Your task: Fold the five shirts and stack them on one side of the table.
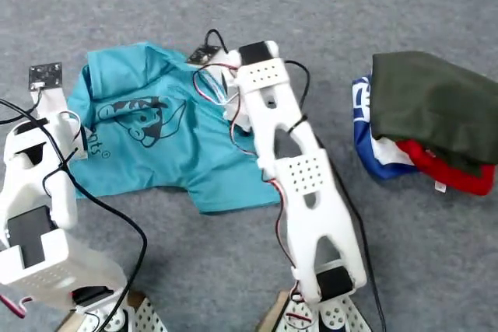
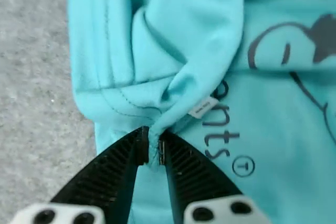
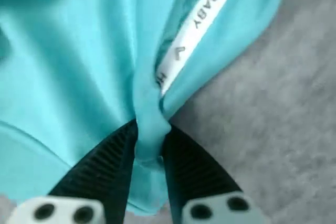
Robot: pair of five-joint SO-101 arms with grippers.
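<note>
Fingers first: the left arm's fingers (image 2: 113, 171) are squeezed tight on a little fold of the soft teal cotton shirt with a dark cartoon picture (image 1: 156, 145). They pinch it by a stitched hem, close to a tiny white tag (image 2: 199, 109). The right arm's fingers (image 3: 105, 163) are squeezed shut too, on a thin bunch of the same shirt next to its white neck label (image 3: 197, 22). The shirt lies spread out but wrinkly on the left half of the grey fuzzy counter (image 1: 194, 270). It is not folded yet.

I think the cloth could slip out, because each pinch holds only a small bit. If one arm pulls harder than the other, the shirt may twist into a lump and not fold flat.

The right arm's long white body (image 1: 299, 176) stretches over the shirt's edge, so it may get in the way of a fold. Its loose wires (image 1: 214, 75) hang just above the cloth and could snag.

Well apart, at the counter's right side, sits a pile of other shirts. A dark green one (image 1: 432, 103) is on top, with a red one (image 1: 459, 176) and a blue-and-white one (image 1: 369, 149) under it. A wide swing could bump that pile.
</note>
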